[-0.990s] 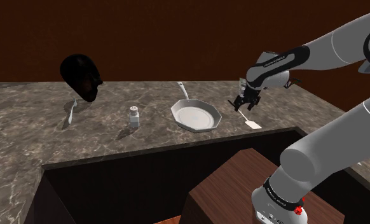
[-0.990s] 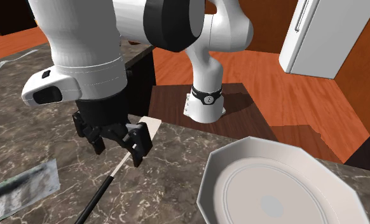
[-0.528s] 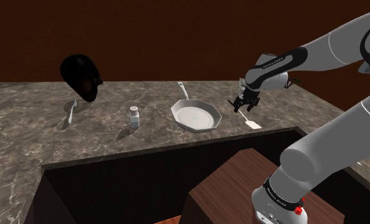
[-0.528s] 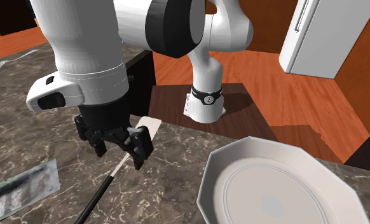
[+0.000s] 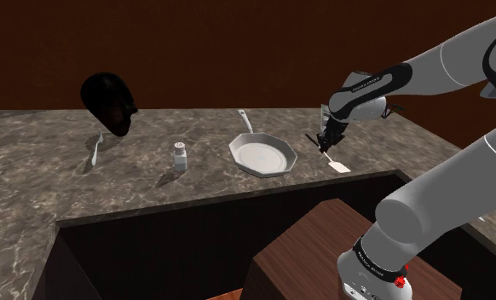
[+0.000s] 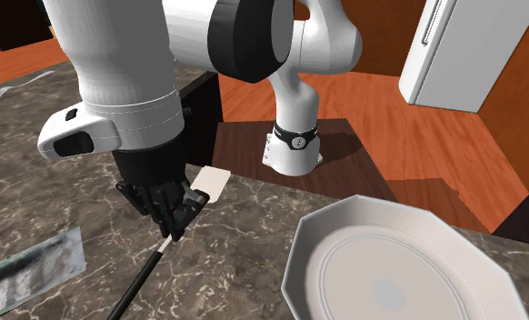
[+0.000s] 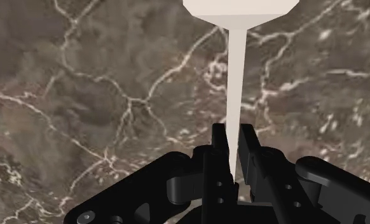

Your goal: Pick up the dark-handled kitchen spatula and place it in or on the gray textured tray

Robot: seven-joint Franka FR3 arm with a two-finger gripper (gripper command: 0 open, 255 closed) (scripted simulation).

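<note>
The spatula lies flat on the marbled counter: a pale blade point(image 6: 210, 182), a thin pale shaft point(image 7: 236, 76) and a black handle point(image 6: 135, 286). My gripper point(image 6: 174, 227) stands straight over it, shut on the shaft between blade and handle. In the wrist view both black fingers point(image 7: 219, 143) clasp the shaft, and the blade point(image 7: 241, 9) lies just beyond them. From the shoulder view the gripper point(image 5: 325, 145) sits at the counter's right, with the blade point(image 5: 340, 167) near the front edge. The flat gray textured tray point(image 6: 26, 265) lies on the counter beyond the handle end.
A white octagonal dish point(image 5: 262, 155) with a long handle sits just left of the gripper in the shoulder view. Farther left stand a small shaker point(image 5: 180, 156) and a black head-shaped object point(image 5: 110, 102). The counter edge drops off close to the blade.
The fingers, open on either side of the shaft in the earlier frames, have closed onto it. The arm has barely moved and the spatula lies where it was.
</note>
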